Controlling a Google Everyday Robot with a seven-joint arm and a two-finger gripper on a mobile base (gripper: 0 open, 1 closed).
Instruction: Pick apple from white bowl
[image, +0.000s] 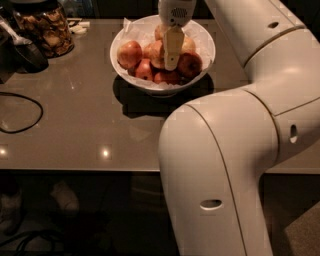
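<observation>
In the camera view, the apple (154, 54) is big and round, orange-red with yellow streaks, and sits in the middle of the white bowl (114, 49) among other red and paler apples on crinkled white paper (143, 33). The gripper (170, 65) reaches down into the bowl, just beside that apple and partly covering it; whether it grips anything cannot be told. The bowl stands on a grey table (75, 125), well apart from a glass jar (45, 27) of brown pieces.

Kitchen: fruit bowl (116, 61) under end effector (170, 64)
</observation>
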